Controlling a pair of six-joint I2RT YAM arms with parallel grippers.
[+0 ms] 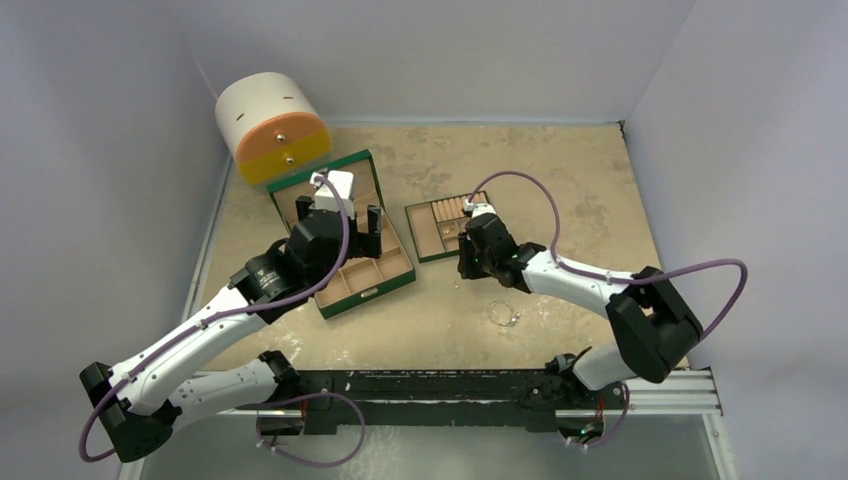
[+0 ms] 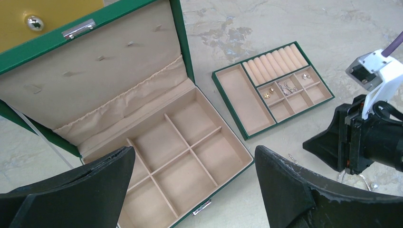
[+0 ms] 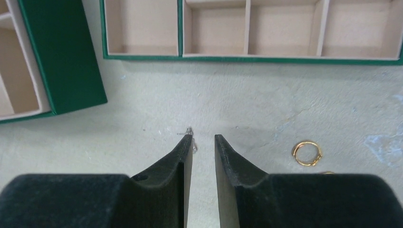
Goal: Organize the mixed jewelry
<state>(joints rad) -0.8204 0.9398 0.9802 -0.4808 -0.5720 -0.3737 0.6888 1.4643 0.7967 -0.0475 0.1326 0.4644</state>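
Note:
My right gripper (image 3: pixel 203 137) hangs low over the table just in front of the green tray (image 3: pixel 252 58). Its jaws stand a narrow gap apart with nothing between them. A tiny silver earring (image 3: pixel 191 135) lies at its left fingertip. A gold ring (image 3: pixel 307 153) rests on the table to the right. The thin wire hoop (image 1: pixel 503 315) lies nearer the arm bases. Small earrings (image 2: pixel 286 87) sit in the tray's (image 2: pixel 247 135) little compartments. My left gripper (image 2: pixel 195 156) hovers wide open and empty above the open green box (image 2: pixel 183 47).
The round white-and-orange case (image 1: pixel 272 128) stands at the back left behind the box lid. The box's (image 3: pixel 62 57) corner lies close to the left of my right gripper (image 1: pixel 463 268). White walls enclose the table on three sides.

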